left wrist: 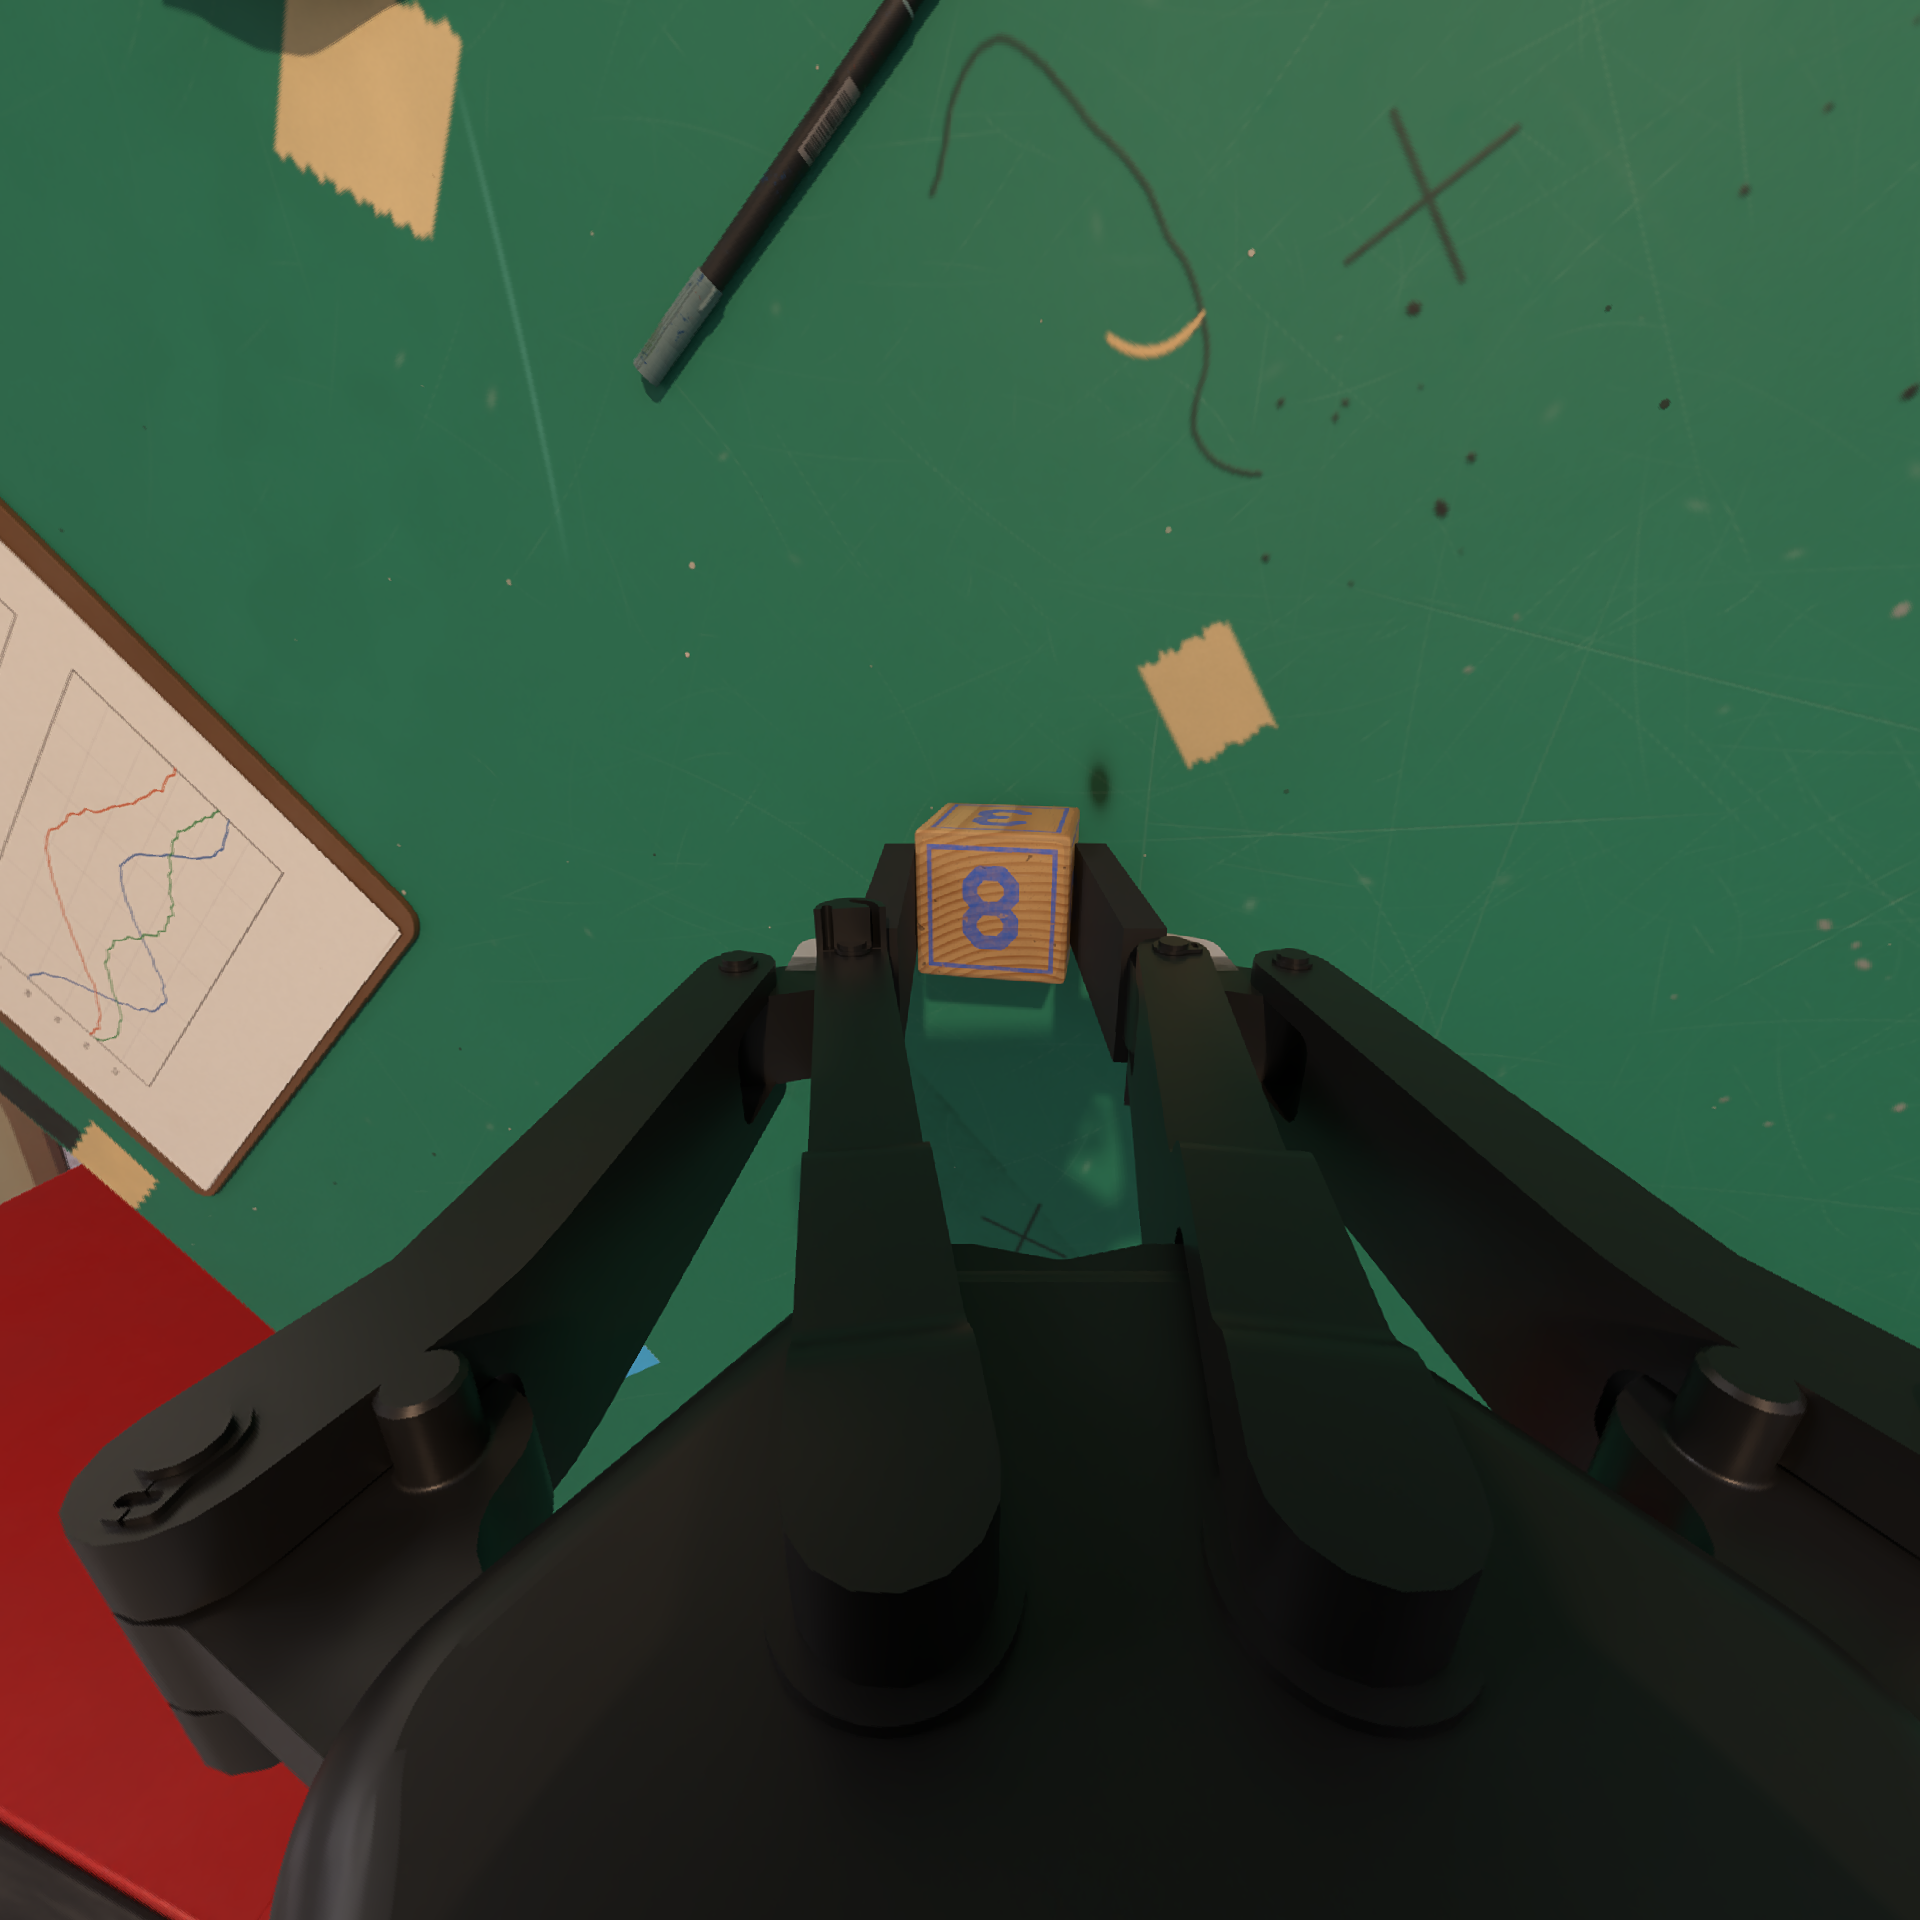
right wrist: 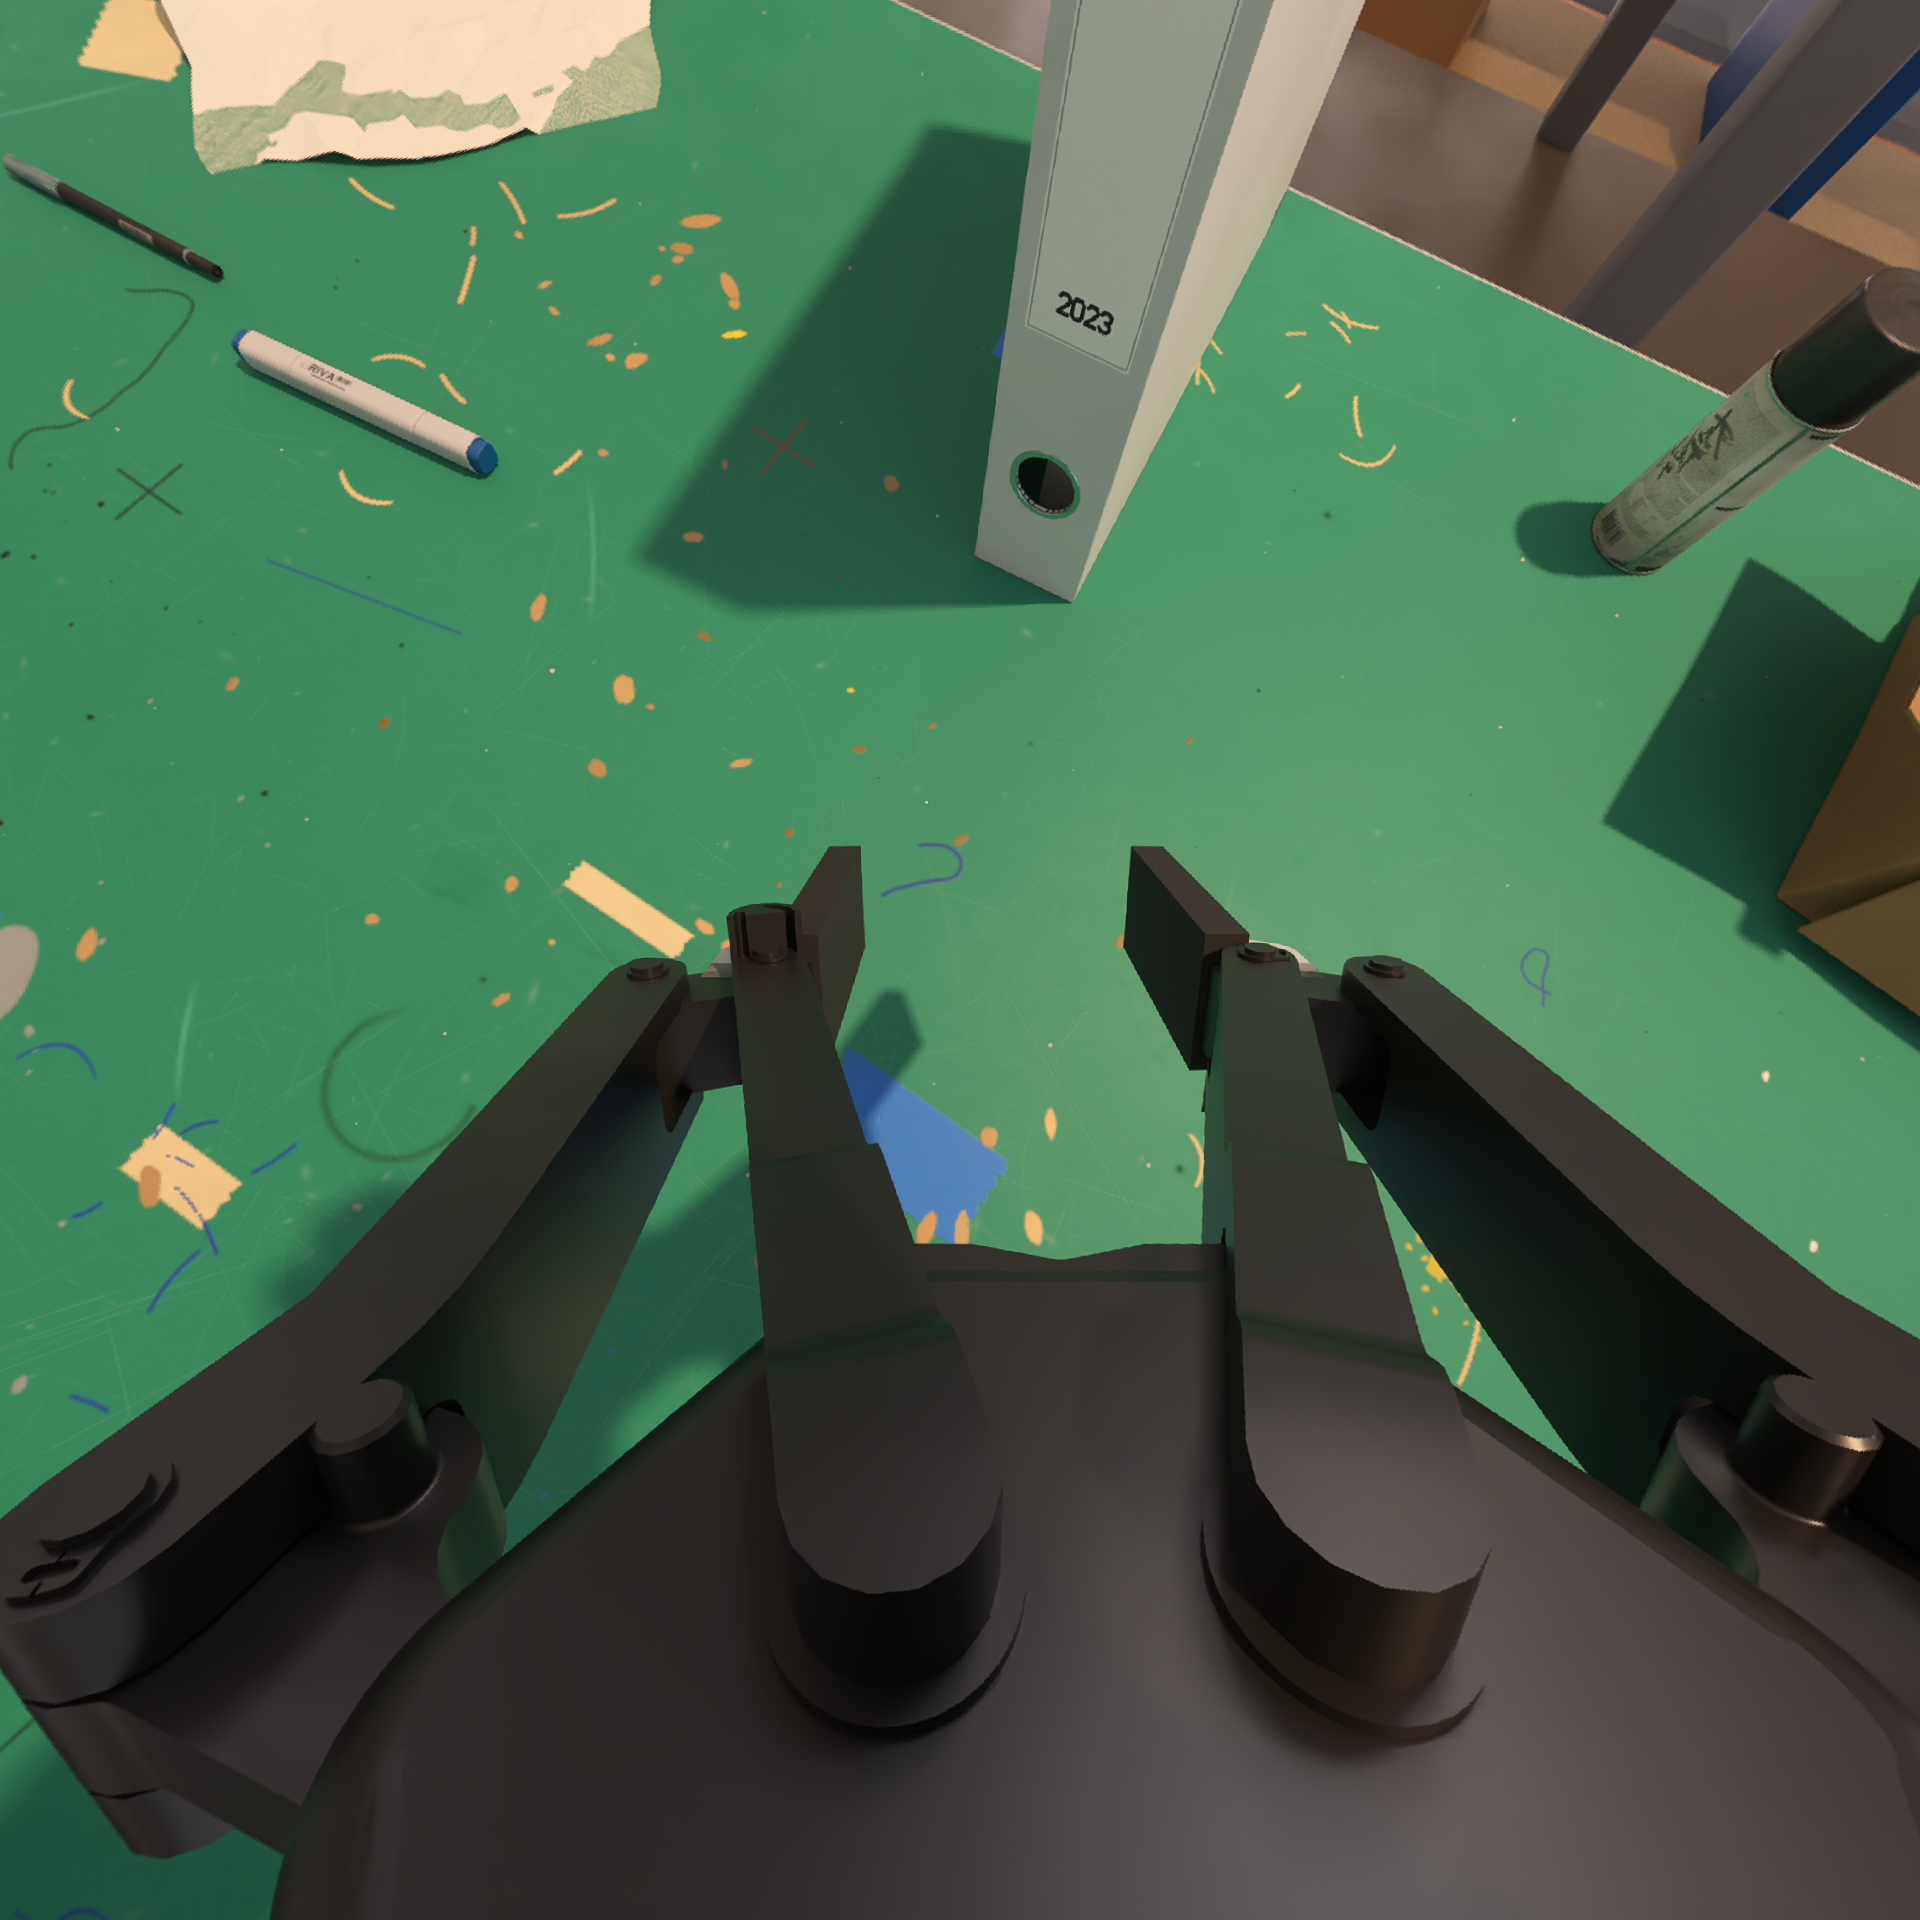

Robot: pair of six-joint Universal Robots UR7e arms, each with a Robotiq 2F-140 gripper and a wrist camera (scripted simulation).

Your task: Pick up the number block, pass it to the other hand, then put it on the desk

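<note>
Facing camera: upright number block

The number block looks like grainy wood with blue print, the desk is a scuffed matt green, and the left gripper is matt black with some metal pins.

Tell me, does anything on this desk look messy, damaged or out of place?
Yes. A torn, crumpled sheet of paper lies at the far edge, and the green desk is scratched, scribbled on and dotted with tape scraps. The number block sits squarely in the left hand.
</note>
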